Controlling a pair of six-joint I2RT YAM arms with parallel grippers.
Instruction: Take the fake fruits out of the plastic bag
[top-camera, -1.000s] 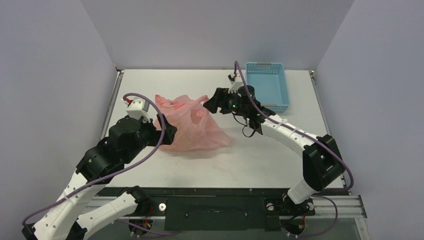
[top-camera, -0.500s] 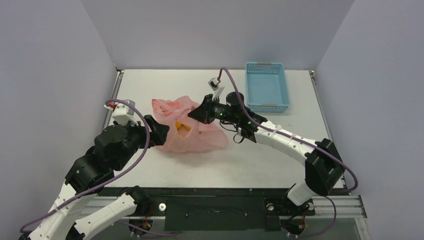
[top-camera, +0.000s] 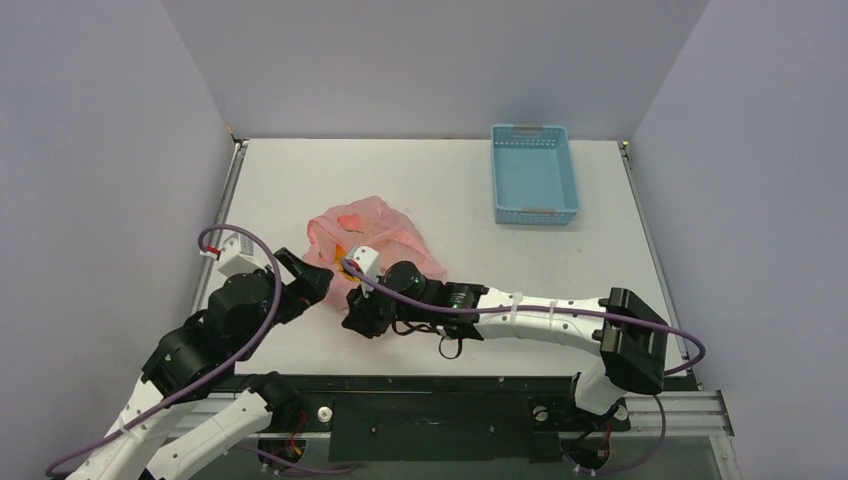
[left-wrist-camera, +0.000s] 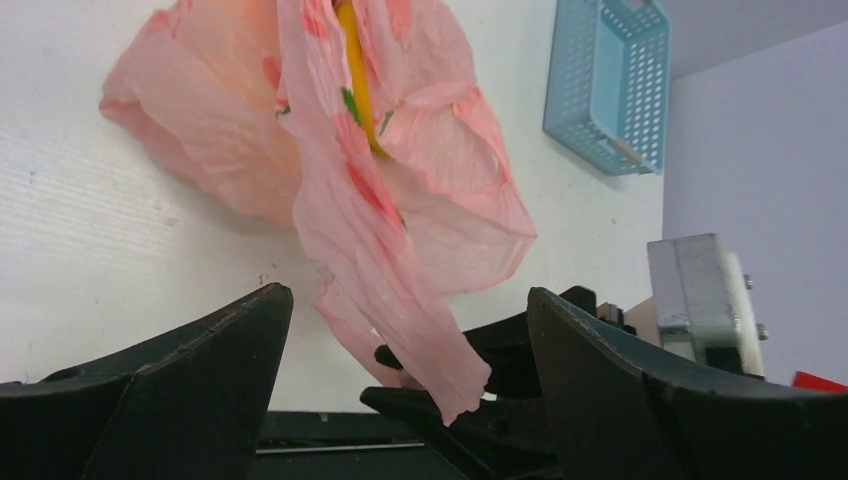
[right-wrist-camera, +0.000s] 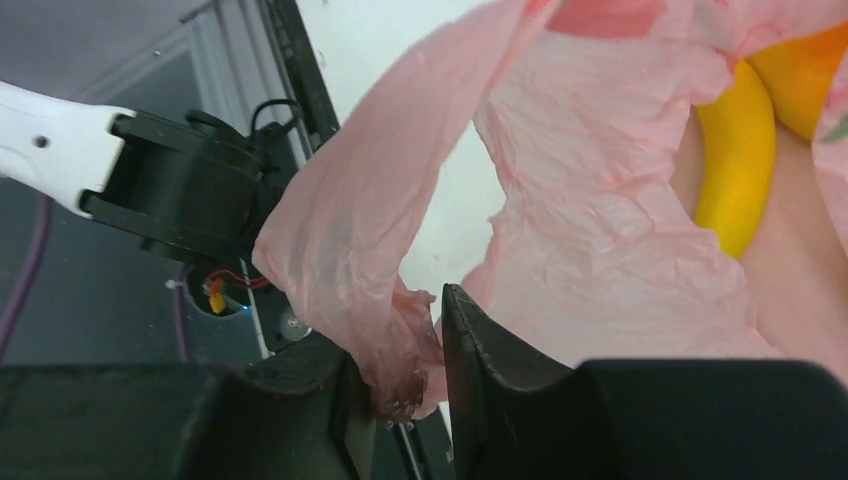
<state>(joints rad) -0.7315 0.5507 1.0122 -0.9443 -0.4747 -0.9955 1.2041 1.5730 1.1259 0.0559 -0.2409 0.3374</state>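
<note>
The pink plastic bag (top-camera: 375, 232) lies crumpled left of the table's middle. A yellow banana (right-wrist-camera: 738, 165) and an orange-yellow fruit (right-wrist-camera: 812, 70) show through its opening; the banana also shows in the left wrist view (left-wrist-camera: 356, 75). The other fruits are hidden. My right gripper (top-camera: 360, 312) (right-wrist-camera: 405, 340) is shut on a bunched strip of the bag (right-wrist-camera: 600, 200) and holds it stretched toward the table's front edge. My left gripper (top-camera: 308, 280) (left-wrist-camera: 405, 295) is wide open just left of it. The stretched strip of the bag (left-wrist-camera: 390, 230) hangs between its jaws without touching them.
A light-blue slotted basket (top-camera: 535, 175) stands at the back right, also in the left wrist view (left-wrist-camera: 610, 80). The table's dark front rail (top-camera: 430, 410) lies just below the right gripper. A black arm joint (right-wrist-camera: 180, 190) is close on its left.
My right gripper swung from the bag's far right side to the near front, pulling the bag's strip with it; the bag crumpled and shifted. My left gripper drew back toward the near left.
</note>
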